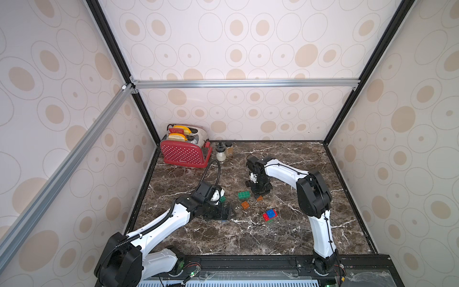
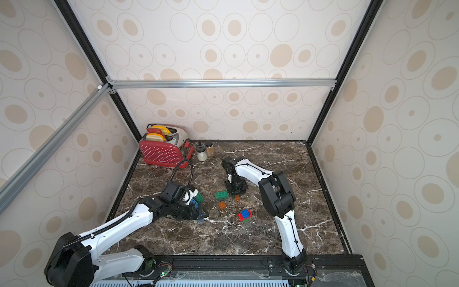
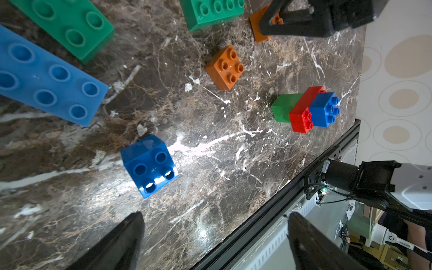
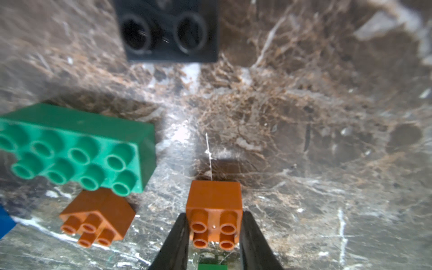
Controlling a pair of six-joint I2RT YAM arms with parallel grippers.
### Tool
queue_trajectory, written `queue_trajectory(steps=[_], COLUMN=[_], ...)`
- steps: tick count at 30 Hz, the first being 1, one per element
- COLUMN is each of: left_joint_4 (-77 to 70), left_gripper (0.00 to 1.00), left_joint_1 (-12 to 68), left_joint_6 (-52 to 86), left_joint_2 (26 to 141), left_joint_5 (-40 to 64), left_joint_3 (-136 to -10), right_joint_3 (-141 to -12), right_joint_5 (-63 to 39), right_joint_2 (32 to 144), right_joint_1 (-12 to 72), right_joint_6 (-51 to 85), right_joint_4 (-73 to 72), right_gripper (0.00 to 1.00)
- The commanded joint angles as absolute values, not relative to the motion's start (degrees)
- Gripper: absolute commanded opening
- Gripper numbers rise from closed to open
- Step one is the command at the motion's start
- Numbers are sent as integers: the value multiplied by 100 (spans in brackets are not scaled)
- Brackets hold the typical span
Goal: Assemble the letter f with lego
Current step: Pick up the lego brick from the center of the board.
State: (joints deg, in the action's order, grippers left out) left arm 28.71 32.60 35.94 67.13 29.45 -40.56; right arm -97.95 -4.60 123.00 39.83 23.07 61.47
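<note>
Lego brick [image 4: 214, 198], orange, mid worktop [image 4: 327, 140], clamped tight in right gripper [image 4: 215, 217]. Left gripper [image 3: 215, 216] wide open, near blue brick [image 3: 149, 163], not touching.

I work inside a lab test booth dressed as a kitchen: cream wall panels printed with beige ovals [image 1: 236, 49], black and silver aluminium framing [image 1: 246, 83], a brown marble-look worktop [image 1: 223, 238], a red dotted toaster [image 1: 183, 155].
</note>
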Motion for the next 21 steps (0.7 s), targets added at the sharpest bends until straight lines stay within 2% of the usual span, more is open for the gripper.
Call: queue_trajectory(steps=[1, 4, 9, 15, 21], left_joint_4=[2508, 2196, 1439, 296, -74], left_gripper=[96, 95, 94, 94, 95], left_joint_1=[3264, 3408, 4231, 4687, 4976], left_joint_6=[3436, 3452, 3322, 2920, 2616], left_joint_2=[6466, 6351, 6466, 6294, 5946], left_joint_5=[2777, 2583, 2057, 2100, 2434], left_joint_3=[-4077, -3977, -3892, -3412, -3070], right_joint_3=[-10051, -10064, -9925, -9216, -8212], right_joint_5=[-476, -487, -559, -813, -1007], right_joint_2=[11881, 11545, 10788, 9853, 9134], right_joint_1=[3974, 3973, 3965, 3966, 3984], right_joint_6=[2202, 2158, 2045, 1979, 2030], right_joint_4=[6523, 6716, 7055, 7150, 6970], right_gripper=[30, 30, 31, 32, 32])
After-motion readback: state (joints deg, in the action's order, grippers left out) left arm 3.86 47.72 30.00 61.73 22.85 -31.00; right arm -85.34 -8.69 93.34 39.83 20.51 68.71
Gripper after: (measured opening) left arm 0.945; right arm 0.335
